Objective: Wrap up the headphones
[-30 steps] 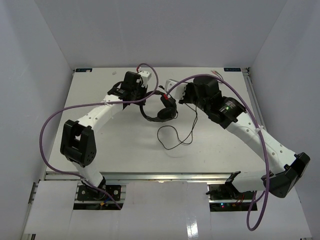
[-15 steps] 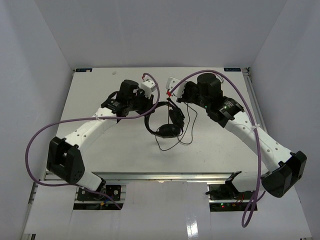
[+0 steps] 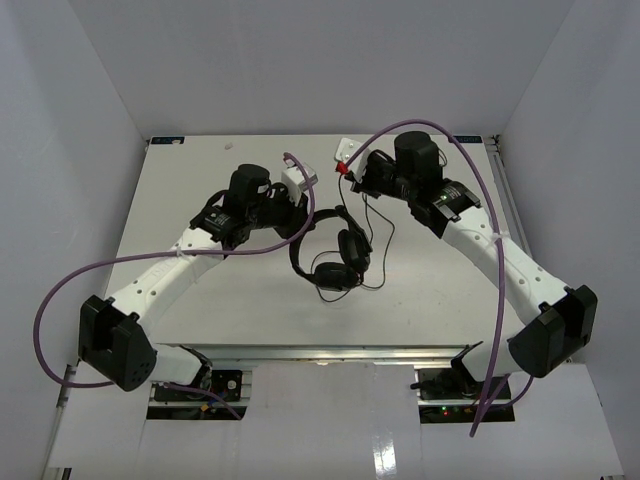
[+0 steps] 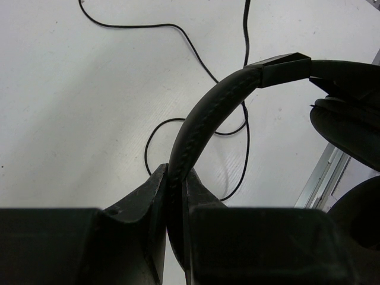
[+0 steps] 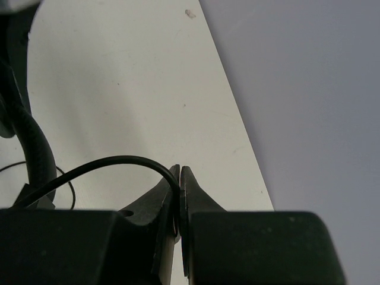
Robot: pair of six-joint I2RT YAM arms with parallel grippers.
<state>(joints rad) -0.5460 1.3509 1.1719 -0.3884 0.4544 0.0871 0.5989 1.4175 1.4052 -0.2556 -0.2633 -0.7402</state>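
i have the left gripper (image 4: pixel 173 178) pinching the headband (image 4: pixel 208 113) of the headphones (image 3: pixel 335 250). in the left wrist view the stitched, padded band drops straight down between the two fingers, and they press on it from both sides. from above, the headset sits over the middle of the white table (image 3: pixel 190 200). its band arcs up toward the left gripper, and its two earcups (image 3: pixel 352 245) lie toward the near edge, one just beyond the other. i cannot tell whether the cups rest on the surface or hang just off it.

the right gripper (image 5: pixel 179 178) is pressed together on the thin black cable (image 5: pixel 113 161). in the right wrist view the cable curves in from the left and ends right between the closed fingertips. from above, that gripper is held on the far side of the headset, near the left gripper but apart from it. the cable drops from it along the right side of the earcups. the left wrist view shows slack cable in loose loops on the table under the headband.
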